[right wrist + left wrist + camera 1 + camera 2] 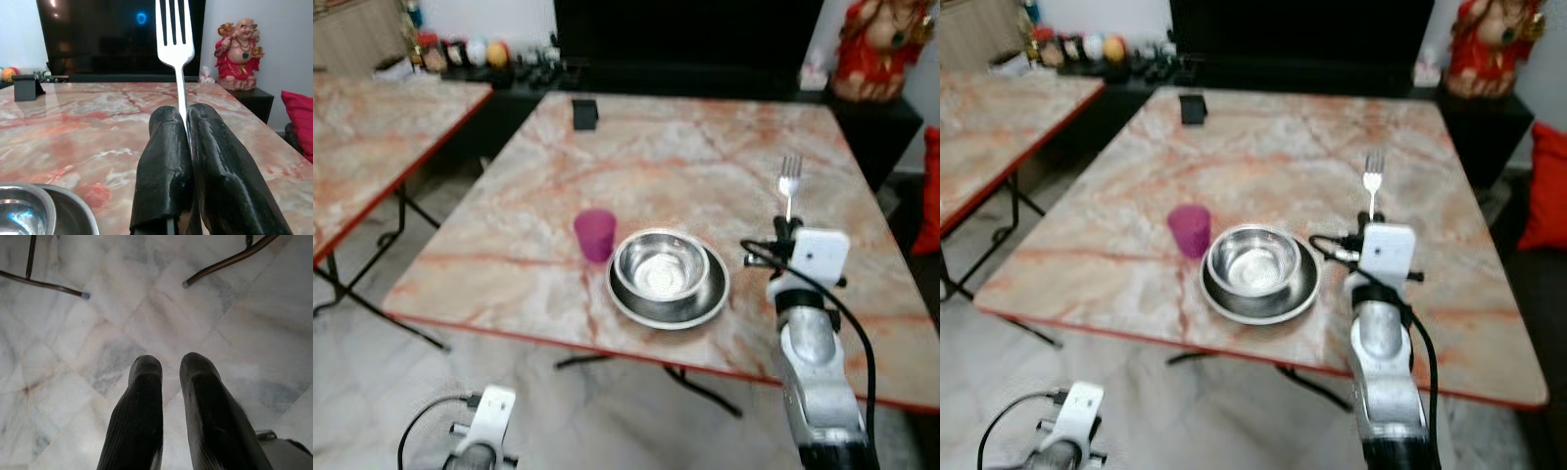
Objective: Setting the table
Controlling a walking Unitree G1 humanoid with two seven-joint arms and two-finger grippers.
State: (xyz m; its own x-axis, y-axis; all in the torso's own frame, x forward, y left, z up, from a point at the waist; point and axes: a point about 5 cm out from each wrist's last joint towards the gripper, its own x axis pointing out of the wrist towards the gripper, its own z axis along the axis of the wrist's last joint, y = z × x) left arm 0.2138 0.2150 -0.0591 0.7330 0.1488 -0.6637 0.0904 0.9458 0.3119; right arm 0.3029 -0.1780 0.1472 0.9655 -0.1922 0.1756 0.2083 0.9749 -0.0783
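A steel bowl [660,266] sits inside a steel plate [713,297] near the front edge of the marble table [685,157]. A pink cup [595,235] stands just left of the plate. My right gripper [185,120] is shut on a silver fork [174,39], holding it by the handle with the tines pointing away, over the table to the right of the plate. The fork [788,186] sticks out beyond my right wrist. My left gripper [171,369] hangs low over the floor, its fingers nearly together with nothing between them.
A small black object [584,114] stands at the table's far side. A second marble table [362,137] is on the left. A dark TV screen [685,34], a red figurine [876,44] and a red cushion [930,196] lie beyond. Table legs [230,259] cross the tiled floor.
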